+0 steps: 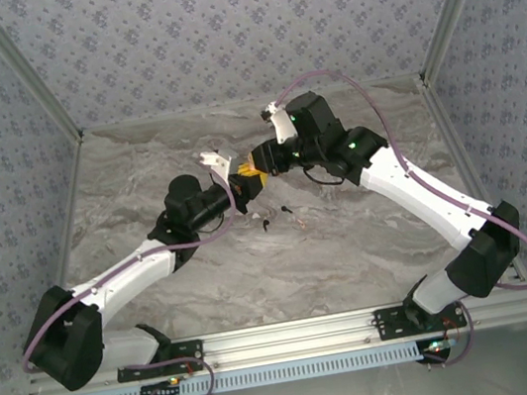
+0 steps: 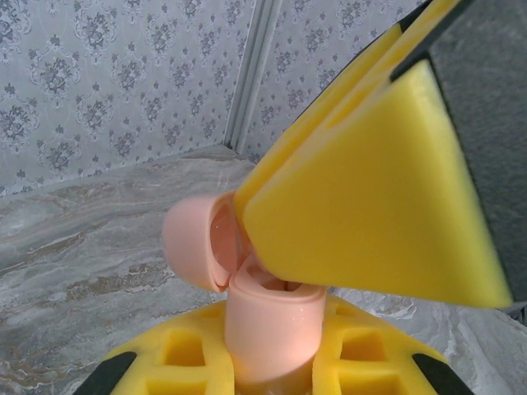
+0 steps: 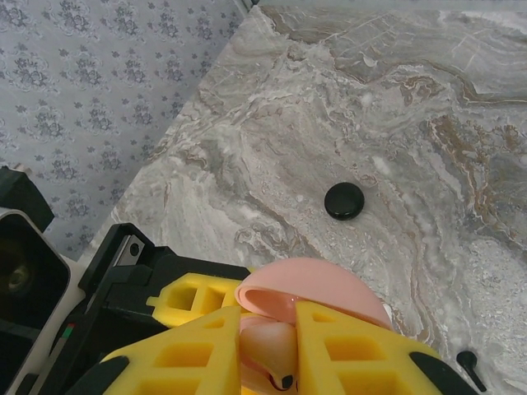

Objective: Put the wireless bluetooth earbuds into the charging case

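As we look out from the arm bases across the grey marbled tabletop [image 1: 353,253], first come two tiny black stemmed slivers, the wireless earbuds [image 1: 266,223]. They lie loose and a little apart, just short of where the arms meet. One earbud [image 3: 469,362] shows flat on the marble at the corner of the right wrist view. Next comes the left gripper [image 2: 272,362], its yellow jaws closed on the base of the small round pale-pink plastic charging case [image 2: 272,325]. It holds the case upright, apparently raised, with the hinged lid [image 2: 193,247] flipped open to one side. Meeting it from above is the right gripper [image 3: 268,355], jaws only narrowly parted and tips right at the case's open mouth. Pale pink shows in the gap, with a small dark speck low between them. Whether that is an earbud or a shadow I cannot tell, so I cannot say whether those jaws hold anything. Beyond the case, a round black disc [image 3: 344,201] sits alone on the marble, well apart. My read is that this is the loading step, with the case presented open, and it looks early. The next move calls for a fine pinch on a thin stem. The left grip must stay steady while the piece is lined up stem-down with its socket.
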